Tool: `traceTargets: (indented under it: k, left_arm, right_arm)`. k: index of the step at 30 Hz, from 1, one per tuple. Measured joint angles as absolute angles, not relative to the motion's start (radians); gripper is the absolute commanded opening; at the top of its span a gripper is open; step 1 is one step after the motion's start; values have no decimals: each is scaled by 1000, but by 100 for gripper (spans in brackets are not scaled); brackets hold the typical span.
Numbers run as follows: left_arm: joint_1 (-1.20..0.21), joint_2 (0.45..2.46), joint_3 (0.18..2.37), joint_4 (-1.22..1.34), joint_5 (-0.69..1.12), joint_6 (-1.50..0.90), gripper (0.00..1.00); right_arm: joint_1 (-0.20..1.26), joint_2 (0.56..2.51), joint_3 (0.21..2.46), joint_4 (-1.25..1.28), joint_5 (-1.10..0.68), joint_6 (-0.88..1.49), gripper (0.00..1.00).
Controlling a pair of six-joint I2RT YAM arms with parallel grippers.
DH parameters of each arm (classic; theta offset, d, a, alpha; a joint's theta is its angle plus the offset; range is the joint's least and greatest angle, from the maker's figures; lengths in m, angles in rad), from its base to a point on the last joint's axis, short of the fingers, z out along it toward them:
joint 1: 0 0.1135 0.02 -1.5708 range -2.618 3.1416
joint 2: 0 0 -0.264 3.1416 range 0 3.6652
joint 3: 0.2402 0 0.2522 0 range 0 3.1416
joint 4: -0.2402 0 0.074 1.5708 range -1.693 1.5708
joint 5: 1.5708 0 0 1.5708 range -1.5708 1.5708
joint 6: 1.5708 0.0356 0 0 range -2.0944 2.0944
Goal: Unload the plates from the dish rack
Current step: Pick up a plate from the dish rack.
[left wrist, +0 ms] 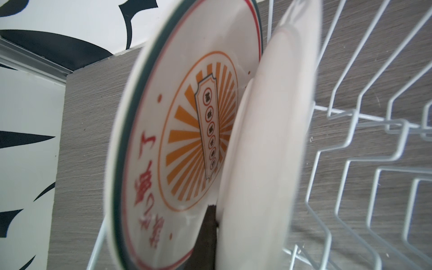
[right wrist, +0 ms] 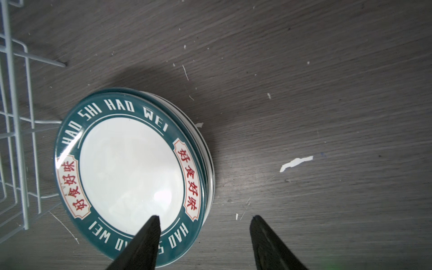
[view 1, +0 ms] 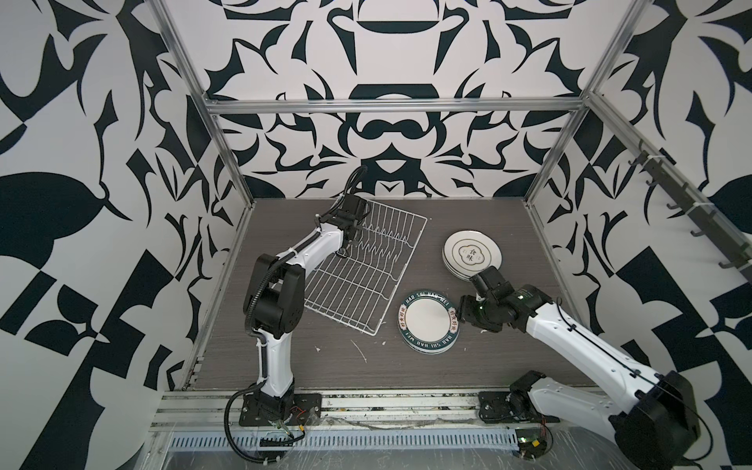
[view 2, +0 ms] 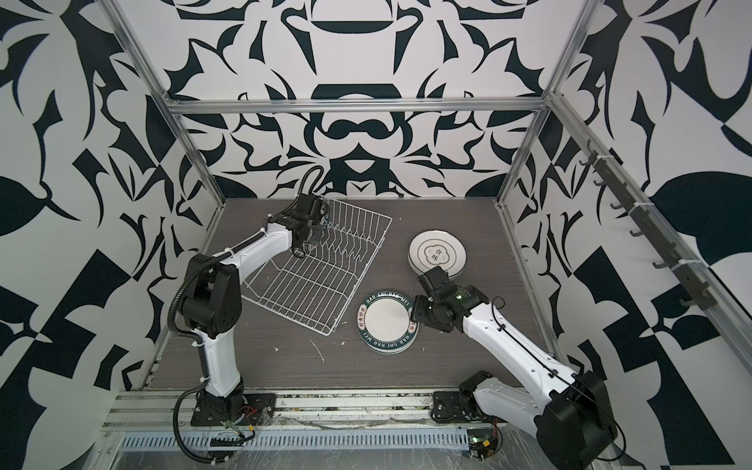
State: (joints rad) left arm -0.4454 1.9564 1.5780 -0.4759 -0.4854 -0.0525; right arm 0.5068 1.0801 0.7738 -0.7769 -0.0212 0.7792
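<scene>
Watching the rack end: I am seeing the left claw (view 1: 350, 236) reaching down at the far-left end of the dish rack (view 1: 366, 276), close to the back wall.
Left claw: its jaws are sitting shut on the rim of the white plate (left wrist: 264, 152). One dark finger (left wrist: 210, 233) is showing between two plates, and the plate is hiding the other finger from me.
Plates in the rack: two are standing on edge among the prongs. The white plate is showing me its plain back, blurred. Just beside it, the sunburst plate (left wrist: 187, 140) is showing orange rays, red characters and a teal edge.
Right claw: it (right wrist: 205, 218) is hovering low at the right edge of the teal-rimmed stack (right wrist: 131, 173), jaws standing apart and gripping nothing.
Teal-rimmed stack: it is lying flat on the table (view 1: 447, 378), just beside the rack's near corner. The top plate is reading HAO SHI HAO WEI. I cannot tell how many plates are lying under it.
Cloud-emblem stack: it (view 1: 472, 254) is lying flat farther back, right of the rack and apart from the teal-rimmed stack. The right arm is overlapping its near edge in both top views.
Dish rack: it is sitting skewed, left of centre on the grey wood-grain table.
Table: white flecks (right wrist: 295, 162) are lying scattered near the right claw.
</scene>
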Motion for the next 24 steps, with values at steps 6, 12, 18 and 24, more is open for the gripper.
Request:
traceTargets:
  k: [6,12,18,24]
  left_arm:
    - [-467,1859,1555,-535,-516,-19,0]
    - [-500,1737,1543,-552,-548,0,0]
    - [-534,1687,1543,-575,-557,-2,0]
    - [-565,1633,1548,-642,-537,-72,0]
  right_arm:
    - [507,1092,774,-755,-22,779,65]
    - [507,1109,775,-737,-24,778,65]
    - [507,1114,790,-735,-26,773,65]
    - [507,1098,805,-706,-56,760,65]
